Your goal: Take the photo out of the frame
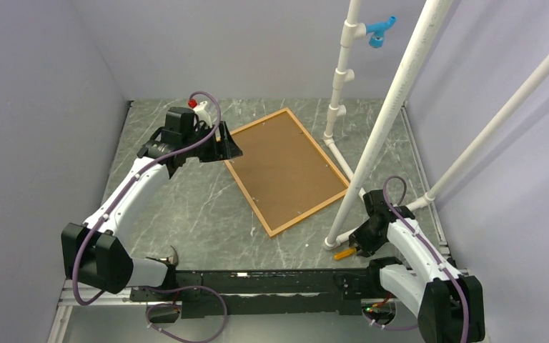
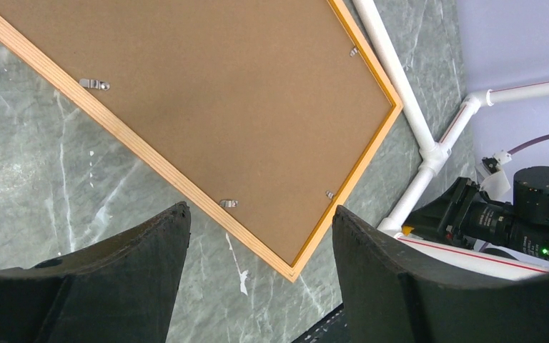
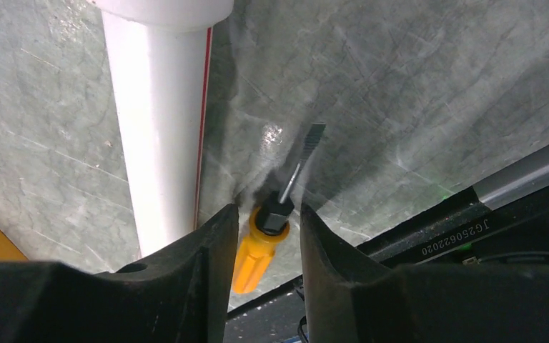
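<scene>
Reaching toward far-left corner, left gripper (image 1: 234,148) spread over frame (image 1: 249,199); low at near-right corner, right gripper (image 3: 268,214) straddling screwdriver (image 3: 254,254), grip indeterminable.

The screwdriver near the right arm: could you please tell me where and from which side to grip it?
Grip the screwdriver by its fat orange handle, coming from above with a finger on each long side. It lies flat on the table, and its shaft is too thin. The right gripper straddles that handle.

We saw the frame (image 2: 359,174) orange-rimmed, its backing board (image 1: 286,168) plain brown, the table (image 1: 186,207) grey-green marbled, the screwdriver (image 3: 254,250) orange-handled.
</scene>
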You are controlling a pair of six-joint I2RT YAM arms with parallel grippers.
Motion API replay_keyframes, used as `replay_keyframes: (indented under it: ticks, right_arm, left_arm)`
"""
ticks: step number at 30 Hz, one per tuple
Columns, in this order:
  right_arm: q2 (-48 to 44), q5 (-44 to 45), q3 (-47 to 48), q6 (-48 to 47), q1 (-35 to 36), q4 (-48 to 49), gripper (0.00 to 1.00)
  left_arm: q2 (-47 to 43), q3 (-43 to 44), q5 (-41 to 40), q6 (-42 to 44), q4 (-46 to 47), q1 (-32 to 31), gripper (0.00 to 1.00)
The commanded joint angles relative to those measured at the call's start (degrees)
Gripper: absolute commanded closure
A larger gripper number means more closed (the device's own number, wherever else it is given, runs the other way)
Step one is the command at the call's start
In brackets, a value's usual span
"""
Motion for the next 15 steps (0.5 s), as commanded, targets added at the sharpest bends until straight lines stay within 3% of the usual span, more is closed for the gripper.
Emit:
replay_keyframes:
  ticks: [1, 3, 5, 9, 15]
  right_arm:
    - [0.14, -0.65, -2.3, 3.17, -0.09, 3.14, 0.62]
    - [-0.28, -0.15, -2.26, 3.83, -0.08, 2.73, 0.67]
    - [-1.27, 0.56, -1.85, 4.41, -0.09, 1.44, 0.81]
    - [-5.46, 0.63, -0.45, 5.41, -0.14, -1.66, 1.0]
    - [-12.28, 2.9, 3.95, 3.76, 0.02, -5.48, 1.0]
  left_arm:
    - [-2.12, 0.08, 1.44, 1.21, 1.21, 0.31, 0.25]
    - [-2.43, -0.01, 1.21, 1.28, 0.99, 0.4, 0.25]
    - [-2.7, -0.27, 1.11, 1.28, 1.37, 0.45, 0.25]
    - [-2.72, -0.72, 1.76, 0.98, 1.93, 0.56, 0.25]
    - [-2.81, -1.36, 2.12, 0.49, 2.8, 0.64, 0.25]
